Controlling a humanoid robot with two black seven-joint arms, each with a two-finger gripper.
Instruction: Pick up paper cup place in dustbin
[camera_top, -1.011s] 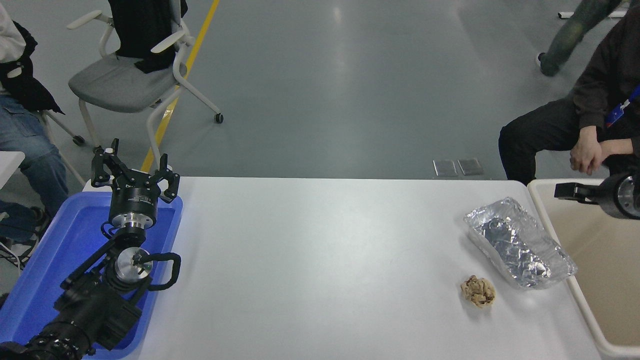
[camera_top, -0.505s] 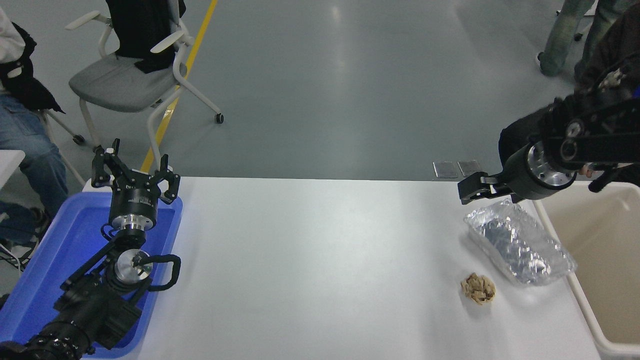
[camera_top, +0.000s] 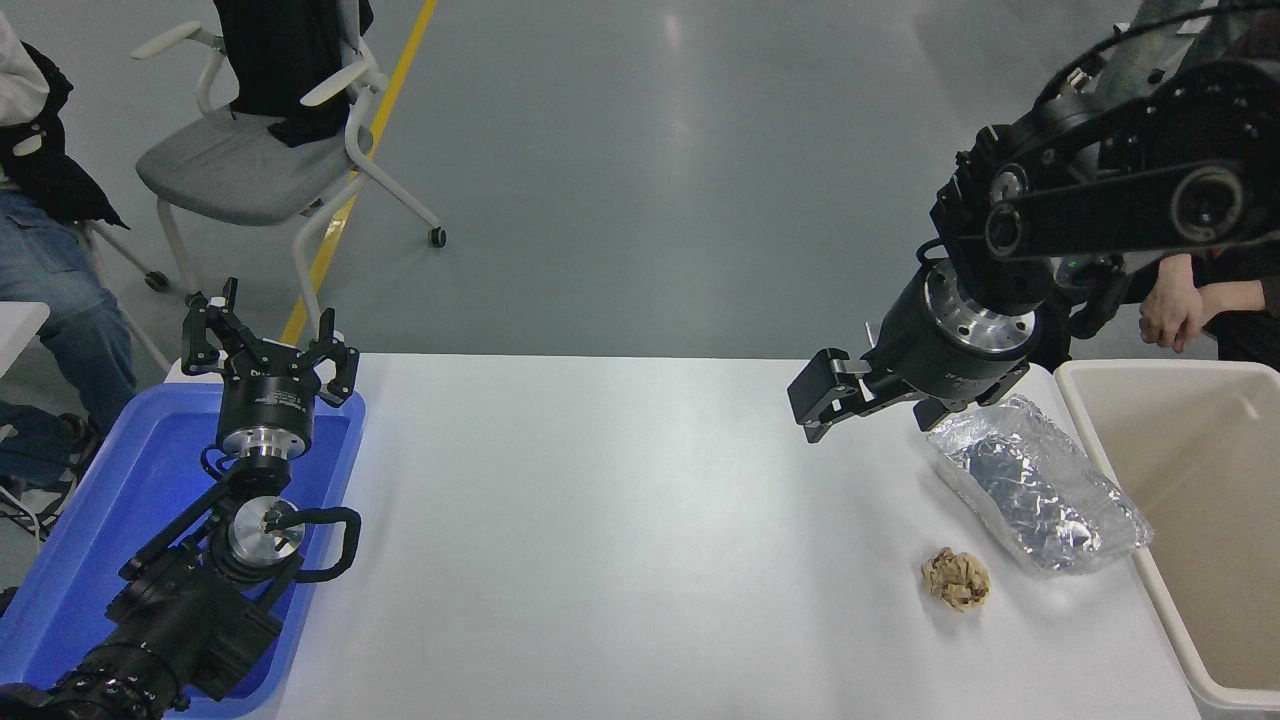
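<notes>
Right black gripper (camera_top: 825, 395) has swung from over the large beige rectangular plastic dustbin (camera_top: 1098, 440) out across the white surface (camera_top: 620, 540) in the last second; now hangs above it, near the crinkled silver foil container (camera_top: 1035, 485). Its jaws: apart. Small white paper cup: not visible anywhere, so probably already binned. Crumpled brown paper ball (camera_top: 956, 580) untouched. Left black gripper (camera_top: 268, 352) parked over the blue plastic tray (camera_top: 90, 530), jaws apart, empty.

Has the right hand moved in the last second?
Yes. The right hand has swung leftward, from over the dustbin to above the table, now left of the foil container.
</notes>
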